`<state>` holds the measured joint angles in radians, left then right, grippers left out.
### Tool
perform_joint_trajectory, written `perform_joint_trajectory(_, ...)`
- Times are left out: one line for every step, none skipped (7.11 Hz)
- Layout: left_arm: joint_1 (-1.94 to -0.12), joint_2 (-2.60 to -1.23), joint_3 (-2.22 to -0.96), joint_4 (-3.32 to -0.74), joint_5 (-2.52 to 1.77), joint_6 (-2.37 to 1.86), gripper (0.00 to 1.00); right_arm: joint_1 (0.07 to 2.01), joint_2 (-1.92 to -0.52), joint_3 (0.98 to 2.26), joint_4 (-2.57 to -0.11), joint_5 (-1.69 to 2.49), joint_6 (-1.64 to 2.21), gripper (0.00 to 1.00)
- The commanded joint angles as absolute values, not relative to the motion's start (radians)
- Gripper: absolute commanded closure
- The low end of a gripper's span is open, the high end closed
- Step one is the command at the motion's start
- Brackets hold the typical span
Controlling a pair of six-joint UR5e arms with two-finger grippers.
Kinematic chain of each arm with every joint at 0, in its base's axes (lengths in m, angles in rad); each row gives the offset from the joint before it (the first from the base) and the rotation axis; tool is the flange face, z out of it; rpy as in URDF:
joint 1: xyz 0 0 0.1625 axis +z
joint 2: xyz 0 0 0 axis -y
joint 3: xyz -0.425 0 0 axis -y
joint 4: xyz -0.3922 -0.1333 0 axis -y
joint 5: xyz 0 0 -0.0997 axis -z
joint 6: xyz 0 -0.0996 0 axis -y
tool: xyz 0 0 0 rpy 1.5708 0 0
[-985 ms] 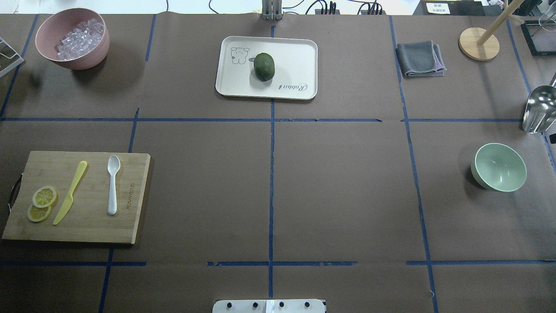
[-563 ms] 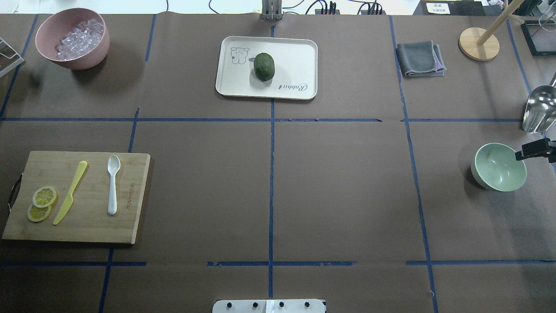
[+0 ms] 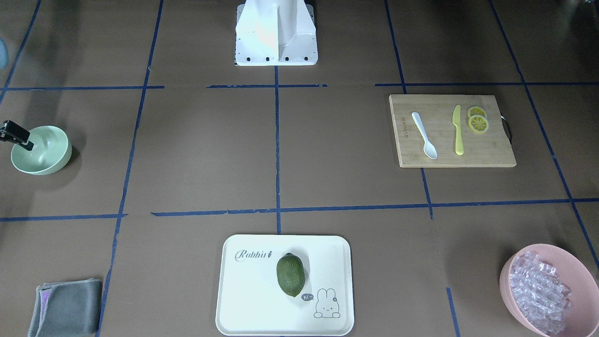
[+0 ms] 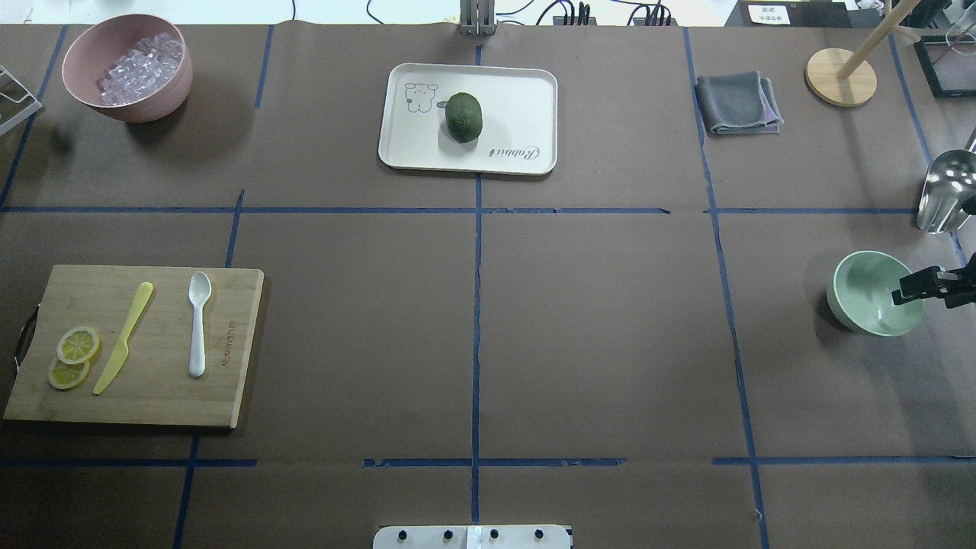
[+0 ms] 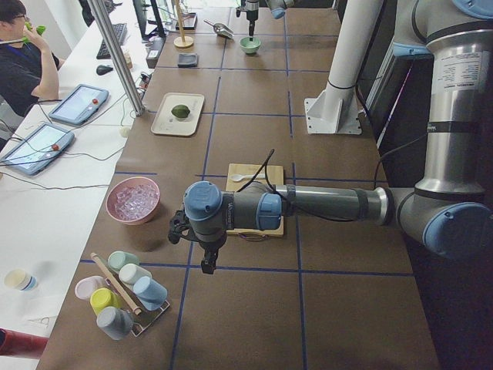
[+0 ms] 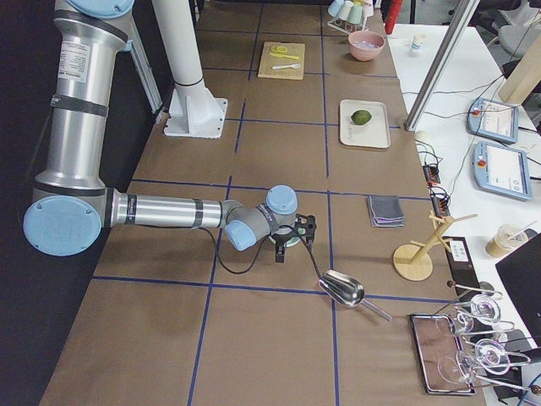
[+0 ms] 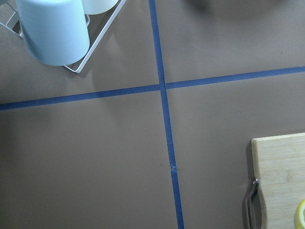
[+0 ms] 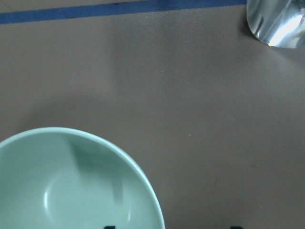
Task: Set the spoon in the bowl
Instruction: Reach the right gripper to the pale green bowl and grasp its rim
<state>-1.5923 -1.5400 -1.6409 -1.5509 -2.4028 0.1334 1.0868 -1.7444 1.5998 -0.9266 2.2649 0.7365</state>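
Note:
The white spoon [image 4: 197, 324] lies on the wooden cutting board [image 4: 152, 396] at the left, scoop away from me; it also shows in the front view [image 3: 424, 135]. The mint-green bowl [image 4: 869, 293] stands empty at the far right. My right gripper [image 4: 926, 288] is open over the bowl's right rim. In the right wrist view one fingertip [image 8: 109, 227] is over the bowl [image 8: 62, 186] and the other is outside it. My left gripper [image 5: 202, 250] hangs above the table beside the board's handle end; it is open.
A yellow knife [image 4: 122, 339] and lemon slices [image 4: 76, 347] share the board. A pink bowl [image 4: 152, 107] of clear cubes is back left. A tray [image 4: 518, 99] holds a green fruit [image 4: 463, 117]. A grey cloth [image 4: 736, 103], a metal scoop [image 4: 945, 191] and a cup rack [image 5: 123, 293] are also there.
My right gripper has come in from the right edge and now reaches over the bowl's right rim. The spoon and bowl have not moved.

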Motion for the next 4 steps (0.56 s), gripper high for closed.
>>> perform_joint_trajectory(-1.592,-1.54,-1.641,-1.551,-2.402,0.133,0.0,1.085,-1.741,1.594,-0.927,2.266,0.736,1.0)
perform_joint_trajectory(-1.592,-1.54,-1.64,-1.551,-2.402,0.133,0.0,1.086,-1.741,1.598,-0.925,2.276,0.736,1.0)
perform_joint_trajectory(-1.592,-1.54,-1.64,-1.551,-2.404,0.133,0.0,1.088,-1.746,1.645,-0.923,2.299,0.739,1.0)
perform_joint_trajectory(-1.592,-1.539,-1.64,-1.551,-2.404,0.133,0.0,1.095,-1.753,1.705,-0.923,2.368,0.745,1.0)
